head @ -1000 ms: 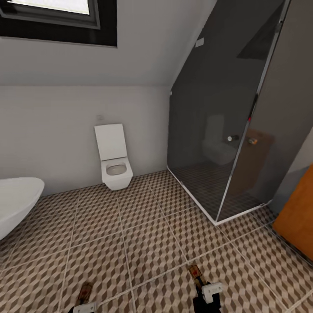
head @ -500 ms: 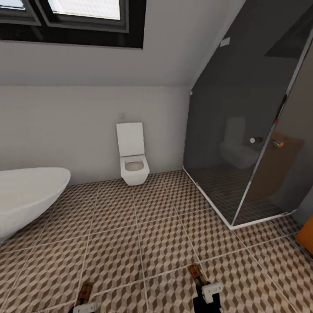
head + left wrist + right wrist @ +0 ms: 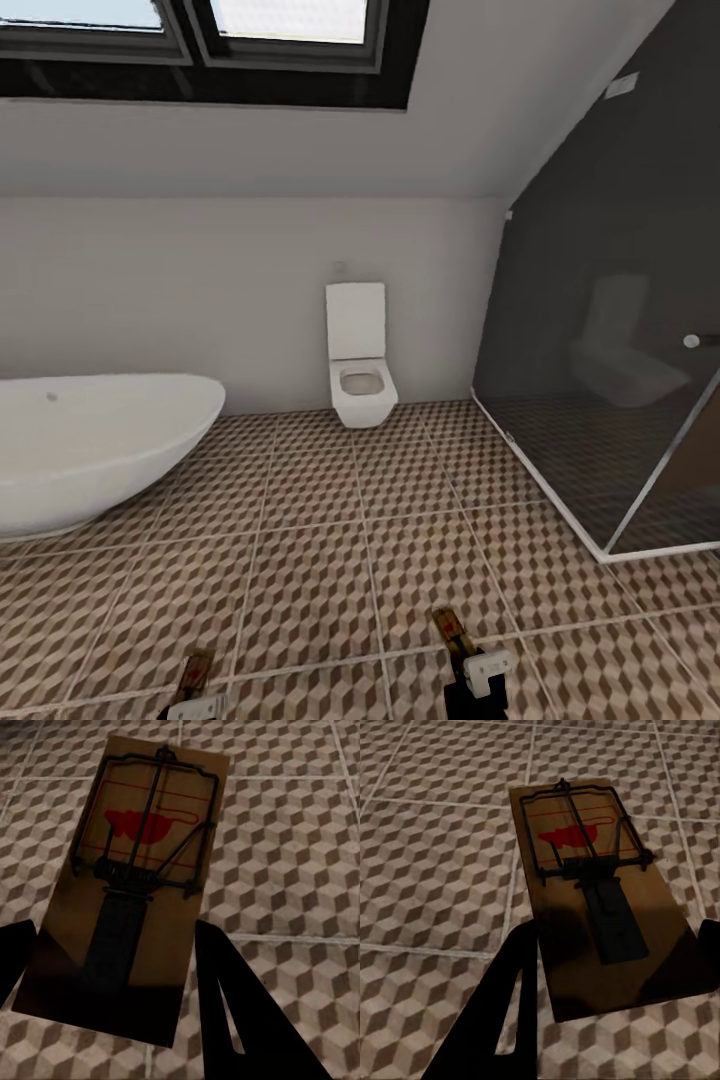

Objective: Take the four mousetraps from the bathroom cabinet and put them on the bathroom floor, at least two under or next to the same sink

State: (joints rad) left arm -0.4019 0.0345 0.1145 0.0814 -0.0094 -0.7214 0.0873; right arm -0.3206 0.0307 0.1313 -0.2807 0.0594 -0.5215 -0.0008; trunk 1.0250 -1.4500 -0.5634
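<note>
With each arm carrying its own trap, the left gripper (image 3: 112,967) is pinched onto the near end of one mousetrap (image 3: 135,870) and the right gripper (image 3: 615,967) grips a second mousetrap (image 3: 592,885) the same way. Both boards hang above the cube-pattern bathroom floor (image 3: 320,560), with a white bathtub (image 3: 90,440), toilet (image 3: 360,370) and glass shower (image 3: 620,350) further out.

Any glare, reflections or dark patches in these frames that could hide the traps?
Head view: the shower glass mirrors the toilet; no glare on the floor. Left wrist view: the left mousetrap is sharp, its near end in shadow between the dark fingers. Right wrist view: same on the right mousetrap.
</note>
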